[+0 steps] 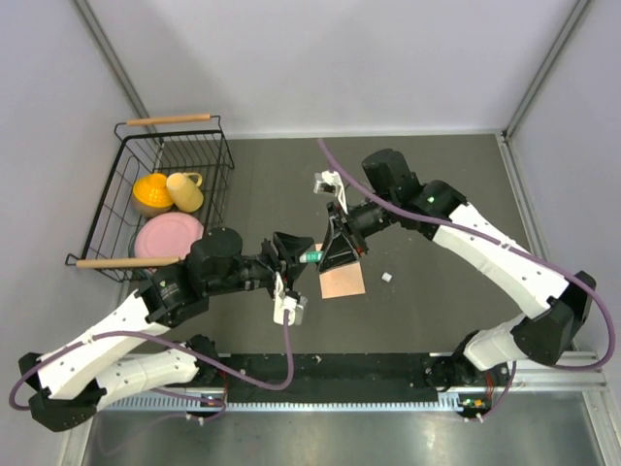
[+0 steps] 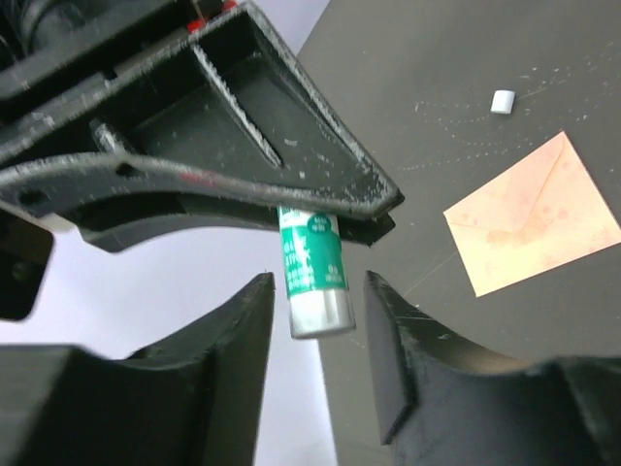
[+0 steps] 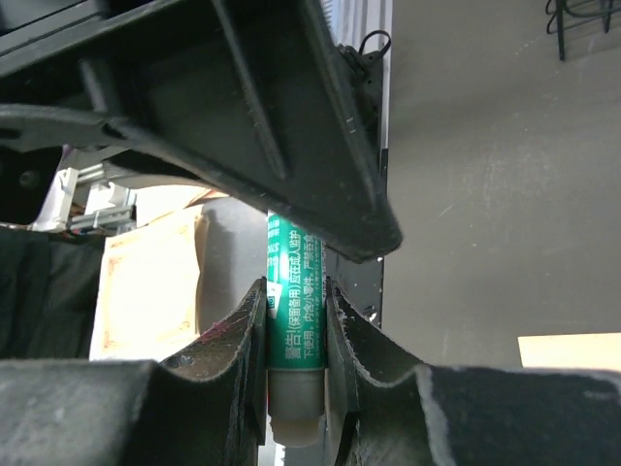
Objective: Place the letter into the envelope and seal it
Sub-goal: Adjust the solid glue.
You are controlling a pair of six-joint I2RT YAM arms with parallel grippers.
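While pinched in right tool (image 3: pixel 294 289), green glue stick (image 3: pixel 294 325), white Chinese lettering.

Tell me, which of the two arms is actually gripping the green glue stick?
The right gripper: its jaws clamp both sides of the glue stick. The left gripper has its jaws flanking the stick's end with gaps either side.
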